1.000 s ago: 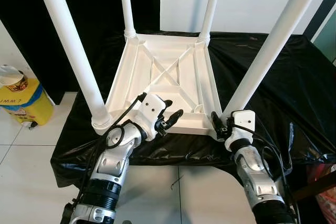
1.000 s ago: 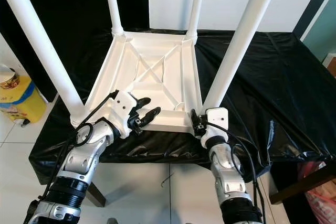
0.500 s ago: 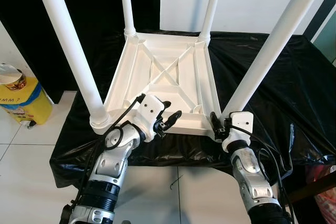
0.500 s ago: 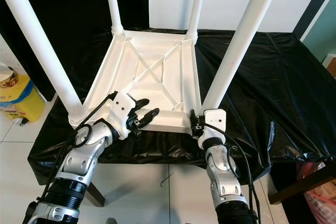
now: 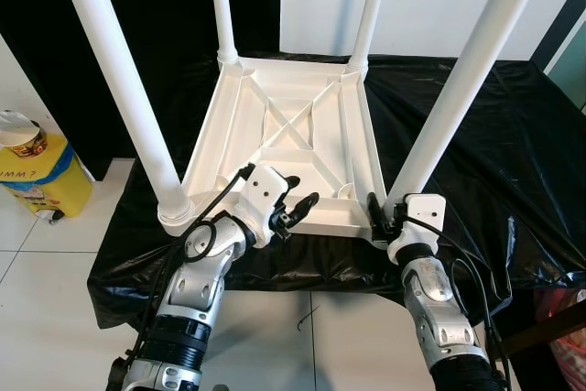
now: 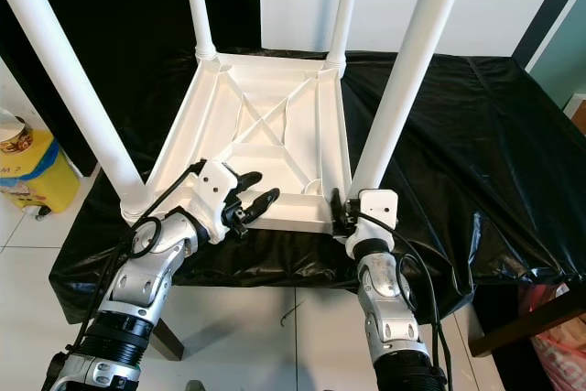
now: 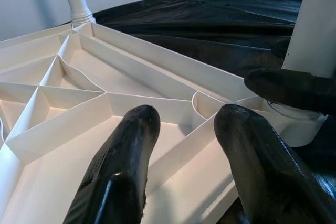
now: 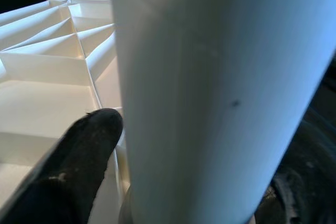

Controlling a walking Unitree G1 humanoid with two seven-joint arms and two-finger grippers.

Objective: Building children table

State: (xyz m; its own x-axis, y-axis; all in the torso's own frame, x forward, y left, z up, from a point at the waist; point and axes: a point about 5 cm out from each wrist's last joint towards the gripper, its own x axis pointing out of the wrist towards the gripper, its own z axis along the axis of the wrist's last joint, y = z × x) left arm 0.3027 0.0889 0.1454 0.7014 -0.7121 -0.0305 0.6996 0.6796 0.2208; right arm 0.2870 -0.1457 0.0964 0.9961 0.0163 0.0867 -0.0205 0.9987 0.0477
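On black cloth (image 5: 494, 125): upside-down table (image 5: 284, 125). Near right leg (image 5: 462, 80) now stands straighter than before, so nearly seated. Right gripper (image 5: 389, 219) closed around its base. Left gripper (image 5: 295, 205) fingers apart over table edge.

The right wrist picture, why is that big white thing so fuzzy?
Right wrist view: the table leg is so near the camera that it is out of focus, and the black finger beside it is soft too. Left wrist view: the fingers are sharp, the white ribs behind too. Eye views: bright, even, sharp.
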